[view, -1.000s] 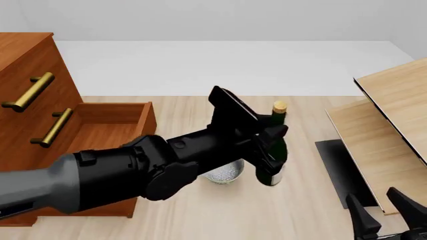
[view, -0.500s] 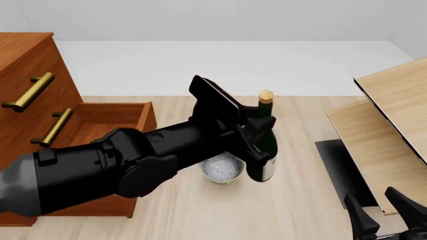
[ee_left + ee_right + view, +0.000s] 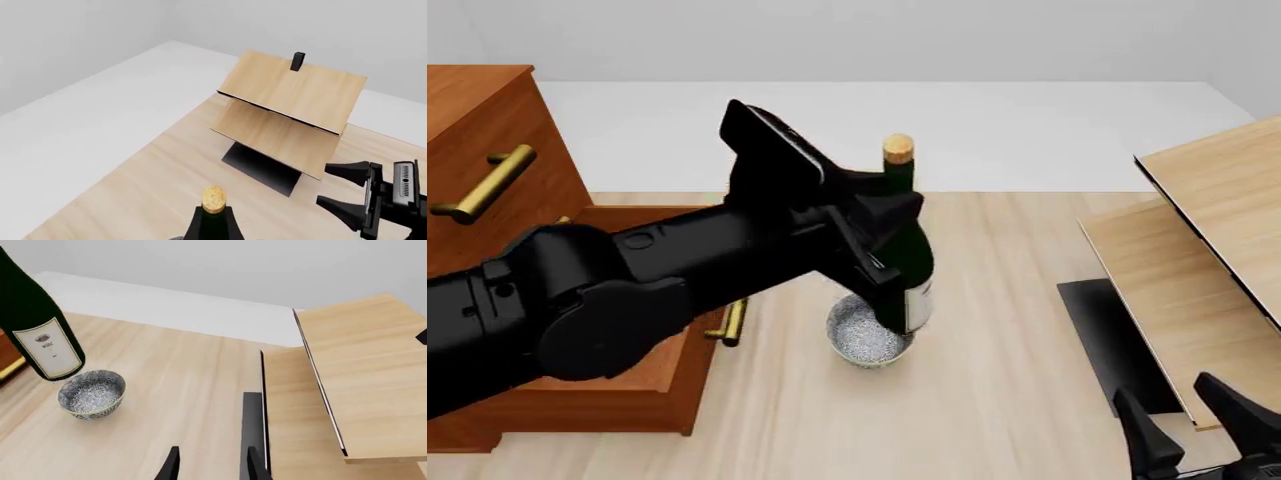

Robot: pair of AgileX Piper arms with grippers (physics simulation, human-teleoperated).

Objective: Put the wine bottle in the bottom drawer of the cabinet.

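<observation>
The dark green wine bottle (image 3: pixel 908 255) hangs in the air, slightly tilted, with my left gripper (image 3: pixel 885 255) shut on its body. Its base is just above a speckled bowl (image 3: pixel 865 342). The cork (image 3: pixel 213 198) shows in the left wrist view, and the label (image 3: pixel 48 350) in the right wrist view. The reddish-brown cabinet (image 3: pixel 481 120) stands at the left. Its bottom drawer (image 3: pixel 614 400) is pulled out, with the brass handle (image 3: pixel 734 320) left of the bowl; my left arm hides most of its inside. My right gripper (image 3: pixel 1201 432) is open, low at the near right.
Pale wood furniture (image 3: pixel 1214 230) with a black base (image 3: pixel 1108 340) fills the right side, close to my right gripper (image 3: pixel 213 467). The bowl (image 3: pixel 91 392) sits on the table between the drawer front and that furniture.
My left gripper has lifted the wine bottle off the table and carried it up and to the left, over the bowl and nearer the drawer. The right gripper has stayed put.
</observation>
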